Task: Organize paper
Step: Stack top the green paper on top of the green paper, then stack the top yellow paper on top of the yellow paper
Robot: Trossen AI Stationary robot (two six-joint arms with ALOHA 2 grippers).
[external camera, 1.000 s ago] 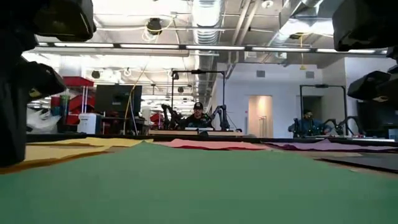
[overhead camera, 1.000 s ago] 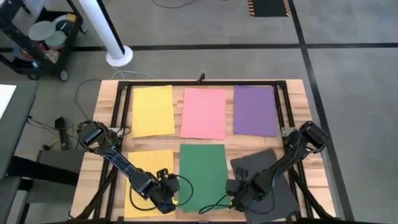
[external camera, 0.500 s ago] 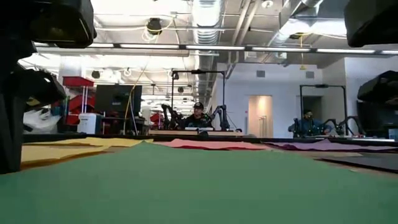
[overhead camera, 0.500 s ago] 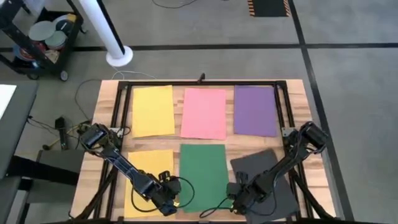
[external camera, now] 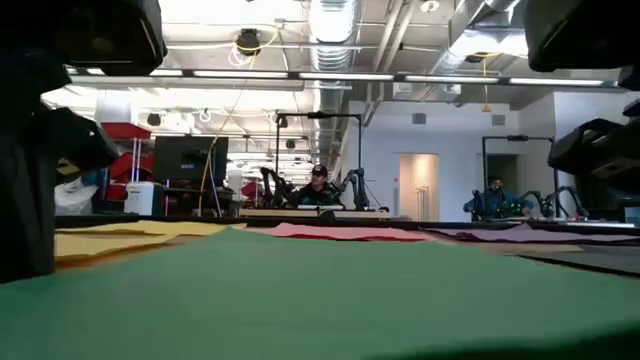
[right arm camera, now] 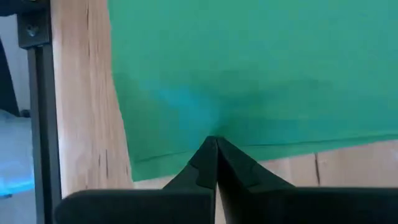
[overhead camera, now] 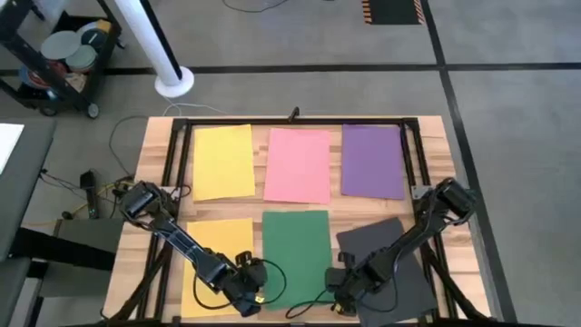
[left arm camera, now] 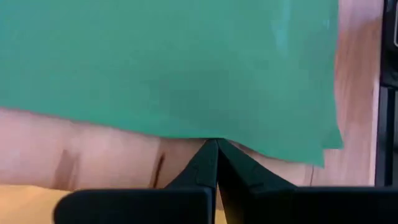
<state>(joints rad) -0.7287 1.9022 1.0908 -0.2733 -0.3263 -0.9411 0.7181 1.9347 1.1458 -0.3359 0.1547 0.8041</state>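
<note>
A: Where are you standing with the paper?

B: 6 sheets are lying spread apart; both grippers, left gripper [left arm camera: 217, 144] and right gripper [right arm camera: 216, 142], are pinching the green sheet [overhead camera: 295, 256]'s side edges, close to the near corners. You're stacking nothing yet.

— What is the counter [overhead camera: 159, 150] made of?
— Pale wooden planks, with a dark frame [overhead camera: 300, 121] laid over them.

— What lies along the far edge?
— Three sheets in a row: yellow paper [overhead camera: 222, 162] toward the left corner, pink paper [overhead camera: 298, 165] in the middle, purple paper [overhead camera: 371, 161] toward the right corner.

— And the near edge?
— A second yellow sheet [overhead camera: 214, 245] at left, green paper [overhead camera: 295, 250] in the middle, black paper [overhead camera: 408, 272] at right, skewed against the edges.
</note>
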